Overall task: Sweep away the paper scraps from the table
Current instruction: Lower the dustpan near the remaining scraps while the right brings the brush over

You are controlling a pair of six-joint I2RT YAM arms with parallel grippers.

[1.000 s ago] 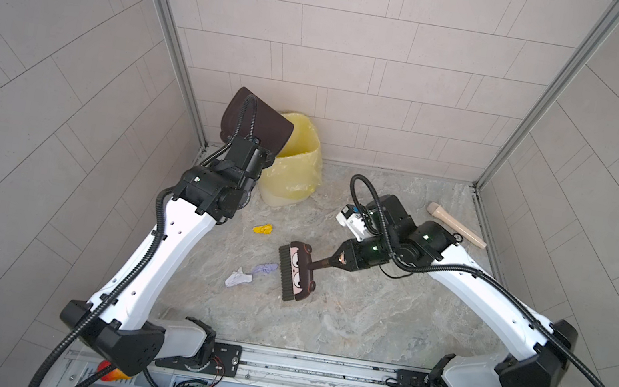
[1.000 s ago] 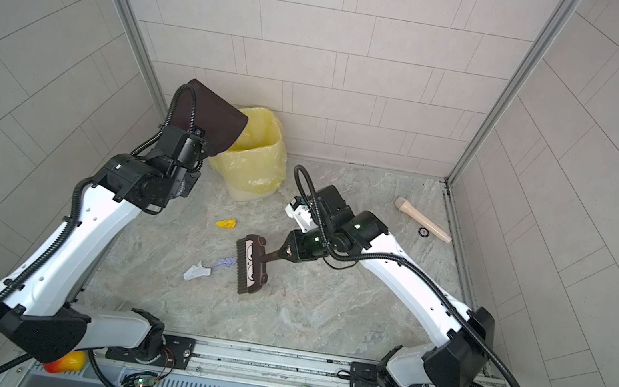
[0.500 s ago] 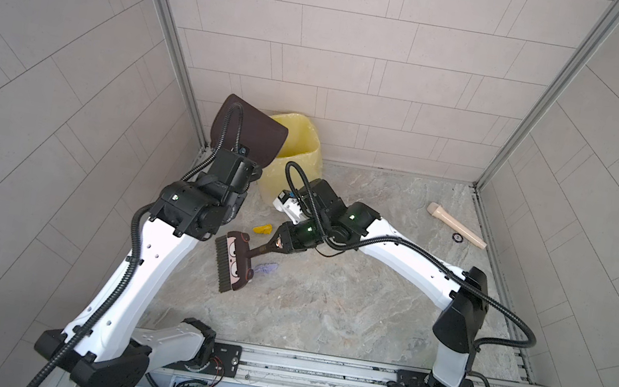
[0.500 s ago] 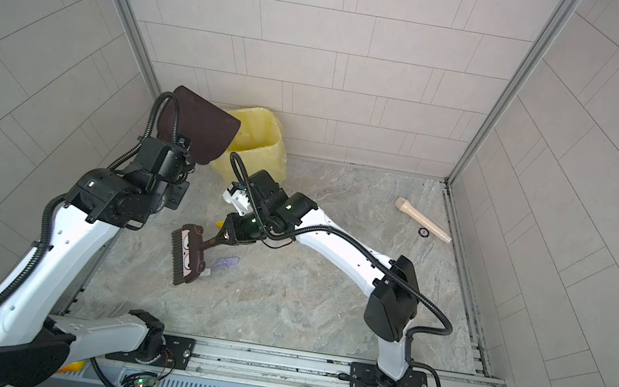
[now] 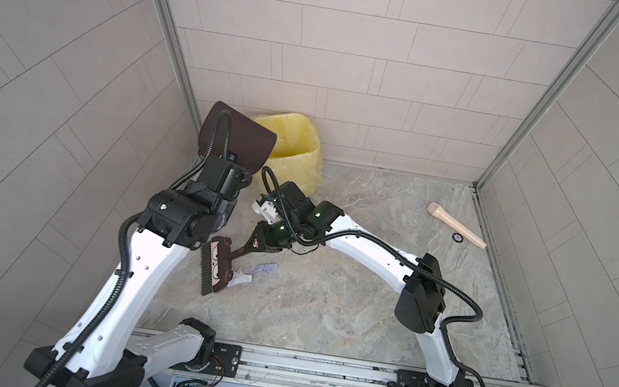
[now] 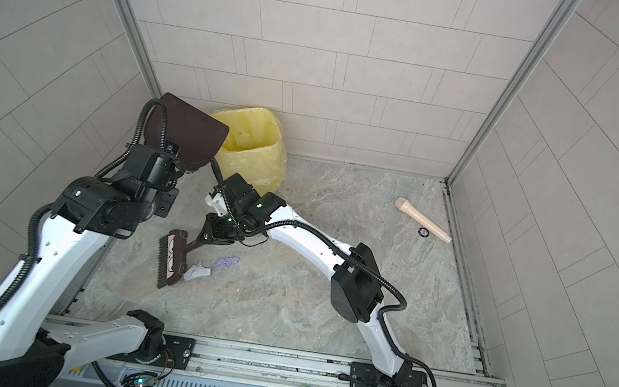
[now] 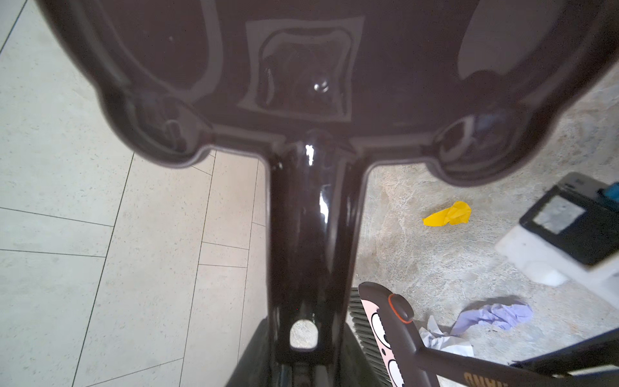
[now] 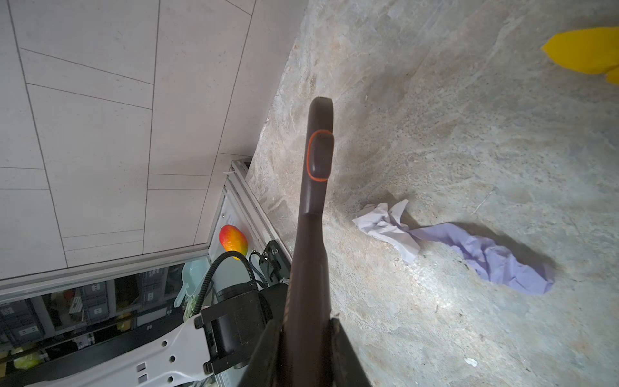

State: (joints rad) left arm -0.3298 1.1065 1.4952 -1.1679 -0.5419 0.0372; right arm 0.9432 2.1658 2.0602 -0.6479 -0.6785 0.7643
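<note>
The only lettering is a gold print along the brush handle (image 7: 469, 368) in the left wrist view. It is upside down, blurred and cut by the frame edge, possibly capitals, and cannot be read. The white labels on the grey crates (image 8: 95, 303) are too small to read.

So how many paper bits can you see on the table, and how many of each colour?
yellow paper scrap: 1
white paper scrap: 1
lilac paper scrap: 1
Total: 3 in view on the table; the arms may hide more.
</note>
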